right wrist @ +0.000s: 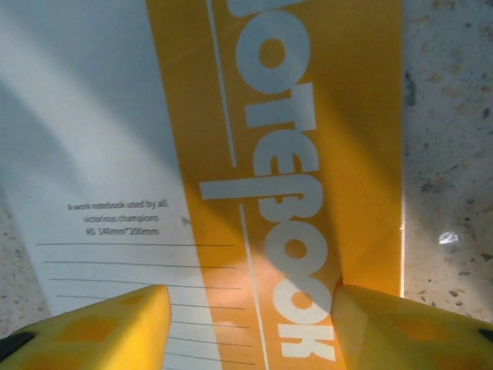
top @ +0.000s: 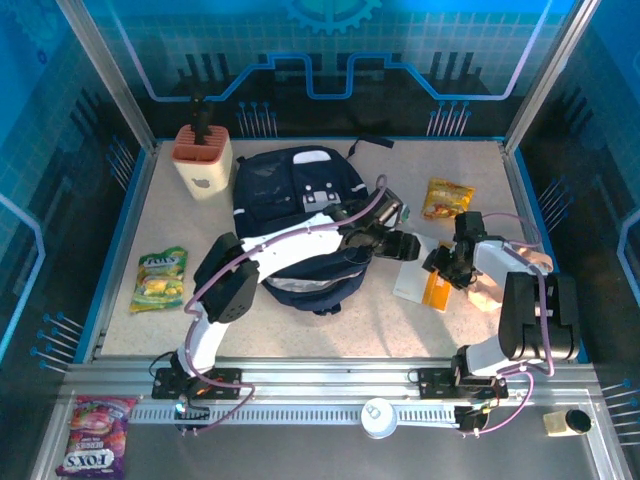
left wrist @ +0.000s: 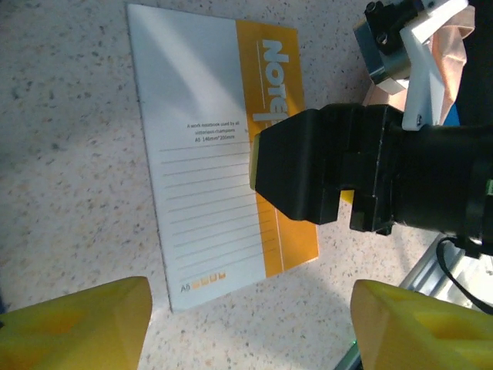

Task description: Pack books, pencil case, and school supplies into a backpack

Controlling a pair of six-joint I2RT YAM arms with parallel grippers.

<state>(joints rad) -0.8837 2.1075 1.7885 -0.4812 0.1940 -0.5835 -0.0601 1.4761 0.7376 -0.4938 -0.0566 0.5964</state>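
A white and orange notebook (top: 420, 284) lies flat on the table, right of the navy backpack (top: 300, 200). My left arm reaches over the backpack. Its gripper (left wrist: 250, 308) hangs open above bare table just off the notebook's (left wrist: 208, 154) near corner and holds nothing. My right gripper (right wrist: 250, 308) is low over the notebook's orange band (right wrist: 293, 154), its yellow fingers apart on either side of the printed title with the cover flat beneath them. A peach fabric pouch (top: 497, 290), seemingly the pencil case, lies under the right arm. Any other books are out of view.
A beige holder with a terracotta top (top: 203, 158) stands at the back left. A yellow-orange snack packet (top: 446, 197) lies behind the notebook, a green one (top: 161, 279) at the left. The two grippers (top: 425, 255) are close together.
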